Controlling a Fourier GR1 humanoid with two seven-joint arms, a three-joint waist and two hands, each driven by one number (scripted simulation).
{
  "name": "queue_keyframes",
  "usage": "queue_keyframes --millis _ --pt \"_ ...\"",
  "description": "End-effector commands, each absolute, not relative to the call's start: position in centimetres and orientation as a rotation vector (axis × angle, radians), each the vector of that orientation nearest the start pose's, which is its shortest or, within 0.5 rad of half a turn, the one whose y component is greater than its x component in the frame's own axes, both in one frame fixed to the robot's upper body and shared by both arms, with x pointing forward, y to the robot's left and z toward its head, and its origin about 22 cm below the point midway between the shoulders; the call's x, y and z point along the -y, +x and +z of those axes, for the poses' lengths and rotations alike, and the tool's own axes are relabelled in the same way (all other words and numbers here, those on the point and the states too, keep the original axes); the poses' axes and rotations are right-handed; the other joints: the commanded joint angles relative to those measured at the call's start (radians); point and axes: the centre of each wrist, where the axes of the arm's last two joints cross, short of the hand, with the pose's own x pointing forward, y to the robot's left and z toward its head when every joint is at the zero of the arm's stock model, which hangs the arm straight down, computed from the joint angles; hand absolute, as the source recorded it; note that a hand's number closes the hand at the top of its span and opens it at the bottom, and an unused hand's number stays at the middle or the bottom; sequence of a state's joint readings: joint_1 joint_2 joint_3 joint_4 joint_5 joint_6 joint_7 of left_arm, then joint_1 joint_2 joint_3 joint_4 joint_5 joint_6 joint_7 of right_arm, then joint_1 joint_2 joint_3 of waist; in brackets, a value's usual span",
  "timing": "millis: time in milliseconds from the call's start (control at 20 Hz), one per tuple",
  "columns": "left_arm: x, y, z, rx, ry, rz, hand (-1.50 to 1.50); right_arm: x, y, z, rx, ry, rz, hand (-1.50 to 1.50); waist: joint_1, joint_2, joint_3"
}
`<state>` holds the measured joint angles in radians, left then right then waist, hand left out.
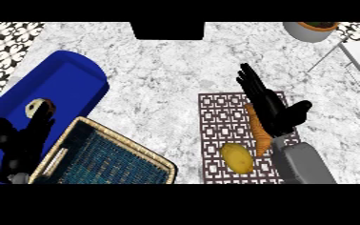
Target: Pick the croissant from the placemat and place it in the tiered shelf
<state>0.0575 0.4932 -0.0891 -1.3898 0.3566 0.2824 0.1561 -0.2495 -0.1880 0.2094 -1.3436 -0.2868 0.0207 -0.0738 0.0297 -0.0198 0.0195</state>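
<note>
While the croissant (257, 128) is still lying on the placemat (218, 124), I am hovering the right hand (271, 107) over it, fingers straight, grasping nothing; shelf placement is remaining

You've got the placemat (225, 124) as ref pt on the marble counter (162, 71). Right hand (271, 107) sits over its right edge, fingers straight, covering part of an orange croissant (262, 140). Yellow lemon (237, 158) on its lower part. Wicker basket (105, 155) and left hand (25, 140) well left of it.
</note>
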Motion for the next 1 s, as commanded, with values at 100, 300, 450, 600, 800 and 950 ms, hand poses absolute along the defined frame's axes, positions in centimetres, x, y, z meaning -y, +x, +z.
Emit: queue_keyframes --millis 100,300,450,600,800,950 --pt "-34.4 22.5 -0.1 1.285 0.361 0.044 0.00 17.2 30.3 2.4 1.764 -0.041 0.264 1.50 -0.026 0.015 -0.022" --pt "-35.3 22.4 0.8 1.284 0.350 0.026 0.00 27.6 30.9 1.1 1.600 -0.709 0.346 1.50 -0.102 0.011 -0.053" --pt "-35.0 22.1 0.7 1.301 0.316 -0.001 0.00 26.8 31.1 1.0 1.726 -1.011 0.218 1.50 -0.078 0.008 -0.032" --pt "-34.6 22.3 1.1 1.337 0.251 -0.044 0.00 18.1 28.3 -3.4 1.730 -0.991 0.179 -1.50 -0.033 0.015 -0.024" --pt "-34.7 22.9 0.9 1.333 0.284 -0.040 0.00 12.3 27.0 -4.6 1.677 -1.027 0.225 -1.50 -0.039 0.013 -0.025" --pt "-34.9 22.9 0.6 1.327 0.302 -0.015 0.00 14.5 27.1 -6.2 1.544 -1.178 0.305 -1.50 -0.064 0.008 -0.030"
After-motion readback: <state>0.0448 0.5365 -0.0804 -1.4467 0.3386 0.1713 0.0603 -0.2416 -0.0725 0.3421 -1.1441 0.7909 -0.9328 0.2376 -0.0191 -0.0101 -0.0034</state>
